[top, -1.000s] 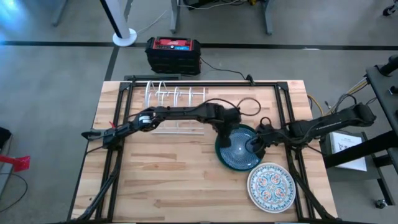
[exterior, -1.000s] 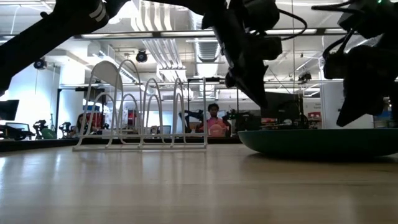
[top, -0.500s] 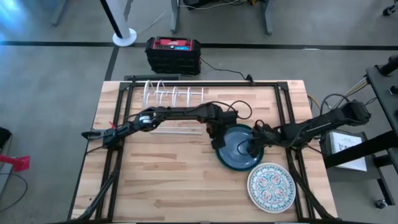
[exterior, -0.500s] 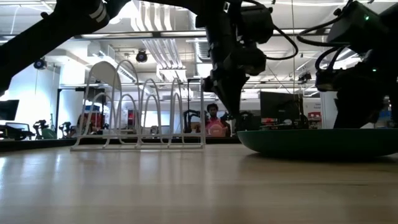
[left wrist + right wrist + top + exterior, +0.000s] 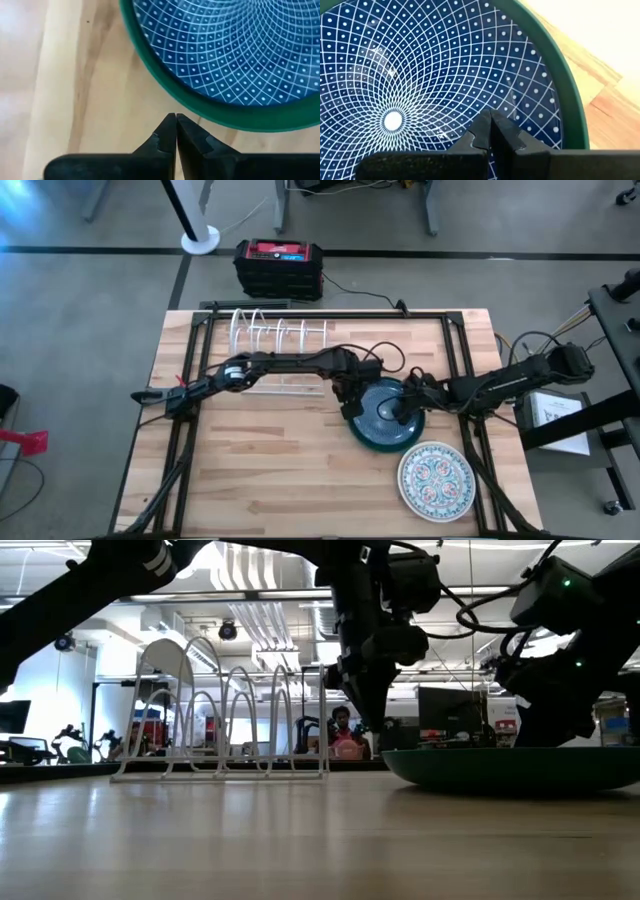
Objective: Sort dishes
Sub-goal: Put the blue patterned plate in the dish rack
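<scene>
1. High view: a dark teal-blue plate [image 5: 385, 417] lies flat on the wooden surface [image 5: 260, 460], right of centre. A white plate with a colourful floral pattern [image 5: 436, 478] sits just beside it, nearer the front right corner, and the two rims look close to touching, though I cannot tell for sure. The left gripper [image 5: 352, 406] is at the blue plate's left rim and the right gripper [image 5: 403, 416] is over the plate's inner face. A white wire rack [image 5: 280, 335] stands at the back, holding no plates. A red and black box [image 5: 279, 266] is on the floor beyond the surface.

2. Low view: the blue plate [image 5: 515, 768] shows as a shallow dark green profile, cut off at the picture's right edge. The floral plate is not seen here. Both arms are dark silhouettes, so the jaws are hard to read. The rack [image 5: 225, 718] stands to the left, and a person [image 5: 345, 737] shows far behind.

3. Left wrist view: the jaws of the left gripper [image 5: 176, 120] are pressed together with nothing between them, just outside the plate's [image 5: 225, 55] green rim, over bare wood. The plate's face carries a fine white grid of lines and dots on blue, and only part of it shows.

4. Right wrist view: the right gripper [image 5: 491, 117] has its jaws closed, empty, above the patterned face of the plate [image 5: 420, 75], whose lines spiral into a white centre dot. Whether the tips touch the glaze cannot be told.
</scene>
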You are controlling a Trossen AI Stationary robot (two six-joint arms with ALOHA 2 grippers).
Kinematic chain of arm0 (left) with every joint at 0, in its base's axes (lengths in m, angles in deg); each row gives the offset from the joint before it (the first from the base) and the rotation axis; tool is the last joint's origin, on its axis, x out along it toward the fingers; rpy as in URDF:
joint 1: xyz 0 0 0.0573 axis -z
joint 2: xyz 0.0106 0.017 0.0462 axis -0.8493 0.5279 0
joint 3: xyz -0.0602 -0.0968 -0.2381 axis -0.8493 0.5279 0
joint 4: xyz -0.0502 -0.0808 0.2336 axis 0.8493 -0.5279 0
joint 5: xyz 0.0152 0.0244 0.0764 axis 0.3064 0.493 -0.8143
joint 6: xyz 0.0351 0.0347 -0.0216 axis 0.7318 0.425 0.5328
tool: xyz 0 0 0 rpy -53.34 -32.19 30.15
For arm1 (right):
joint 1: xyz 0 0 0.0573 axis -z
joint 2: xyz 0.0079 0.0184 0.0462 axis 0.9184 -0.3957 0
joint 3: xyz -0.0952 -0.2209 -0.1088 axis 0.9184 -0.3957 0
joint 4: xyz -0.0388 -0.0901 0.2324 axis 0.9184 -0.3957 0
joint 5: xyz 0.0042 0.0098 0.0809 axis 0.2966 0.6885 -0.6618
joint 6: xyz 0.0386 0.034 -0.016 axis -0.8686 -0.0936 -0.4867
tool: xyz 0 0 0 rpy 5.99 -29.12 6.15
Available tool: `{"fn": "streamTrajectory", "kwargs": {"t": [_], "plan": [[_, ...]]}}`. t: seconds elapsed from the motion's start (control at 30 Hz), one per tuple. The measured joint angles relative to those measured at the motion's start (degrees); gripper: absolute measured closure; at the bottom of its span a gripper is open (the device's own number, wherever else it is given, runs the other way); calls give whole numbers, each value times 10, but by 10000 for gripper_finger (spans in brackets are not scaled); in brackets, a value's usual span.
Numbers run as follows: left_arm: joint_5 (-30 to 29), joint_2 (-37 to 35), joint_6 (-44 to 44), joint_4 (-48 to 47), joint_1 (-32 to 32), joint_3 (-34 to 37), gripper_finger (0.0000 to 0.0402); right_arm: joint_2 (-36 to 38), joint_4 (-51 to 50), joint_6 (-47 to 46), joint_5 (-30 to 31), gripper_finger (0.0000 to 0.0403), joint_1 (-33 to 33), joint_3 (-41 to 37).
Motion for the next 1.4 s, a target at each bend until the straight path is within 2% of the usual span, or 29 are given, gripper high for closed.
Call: {"fn": "streamTrajectory", "kwargs": {"t": [0.2,0.47,0.57,0.77,1.23,1.4], "plan": [[1,1,-13,0,11,0,402,55,-26,25,-20,403,0,21],[36,1,-13,-2,40,1,402,113,-264,-37,-33,403,0,63],[37,5,-20,1,45,1,402,117,-310,-61,-44,403,0,66],[34,17,-35,36,48,1,402,117,-317,-52,-62,403,-1,64],[12,42,-84,35,44,1,401,117,-317,-44,-64,403,-1,79],[-5,42,-112,34,39,1,385,117,-316,-44,-61,403,-1,77]]}}
